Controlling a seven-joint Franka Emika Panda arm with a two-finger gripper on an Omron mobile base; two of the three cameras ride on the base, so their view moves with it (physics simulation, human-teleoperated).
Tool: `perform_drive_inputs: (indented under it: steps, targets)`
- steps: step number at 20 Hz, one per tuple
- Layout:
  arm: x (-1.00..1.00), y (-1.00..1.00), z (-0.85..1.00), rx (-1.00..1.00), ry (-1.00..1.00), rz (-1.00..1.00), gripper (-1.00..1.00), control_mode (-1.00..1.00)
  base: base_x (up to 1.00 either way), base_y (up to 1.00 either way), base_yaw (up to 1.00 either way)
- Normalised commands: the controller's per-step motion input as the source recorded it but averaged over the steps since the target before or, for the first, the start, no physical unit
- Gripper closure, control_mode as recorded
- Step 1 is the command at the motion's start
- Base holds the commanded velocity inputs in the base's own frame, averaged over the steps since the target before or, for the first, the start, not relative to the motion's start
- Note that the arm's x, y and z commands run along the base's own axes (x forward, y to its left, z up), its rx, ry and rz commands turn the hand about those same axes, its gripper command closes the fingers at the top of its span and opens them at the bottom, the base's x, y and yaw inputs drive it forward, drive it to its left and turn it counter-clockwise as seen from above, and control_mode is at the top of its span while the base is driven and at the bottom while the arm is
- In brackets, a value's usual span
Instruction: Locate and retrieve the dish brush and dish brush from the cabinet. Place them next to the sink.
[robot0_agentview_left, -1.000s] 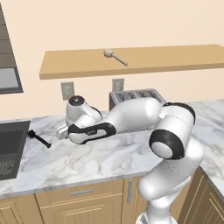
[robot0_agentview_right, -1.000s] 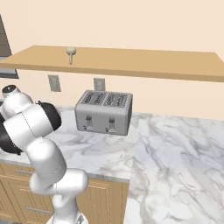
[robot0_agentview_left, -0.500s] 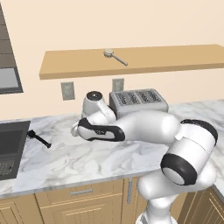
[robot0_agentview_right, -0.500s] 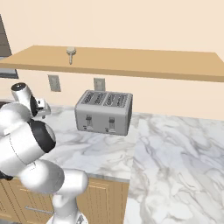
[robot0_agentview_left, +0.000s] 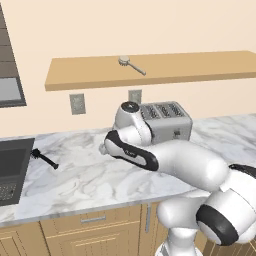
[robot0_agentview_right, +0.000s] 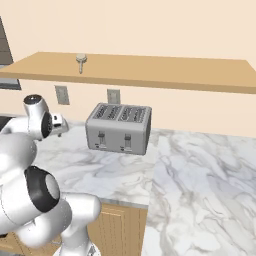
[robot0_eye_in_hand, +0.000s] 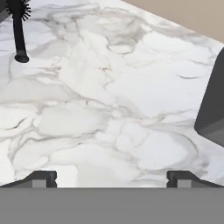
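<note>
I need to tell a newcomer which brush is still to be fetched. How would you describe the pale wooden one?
Find the long wooden shelf on the wall above the toaster. The pale wooden dish brush lies on it, towards its left end, round head and thin handle. The black brush lies on the counter beside the sink.

Grey four-slot toaster (robot0_agentview_right: 119, 128) stands far on white marble worktop (robot0_agentview_left: 95, 175), near wall. Two wall outlets (robot0_agentview_left: 77, 103) sit below long wooden shelf (robot0_agentview_right: 165, 73). Wooden cabinet fronts (robot0_agentview_left: 90, 225) with metal handles run beneath near worktop edge.
</note>
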Motion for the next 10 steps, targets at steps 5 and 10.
perform_drive_inputs:
  steps: [5,10]
  targets:
    - [-0.33,-0.50,0.15,0.00,-0.02,-0.01,-1.00,-1.00,0.00,0.00,0.00]
    - [-0.34,-0.44,0.06,0.01,-0.01,-0.13,-1.00,-1.00,0.00,0.00,0.00]
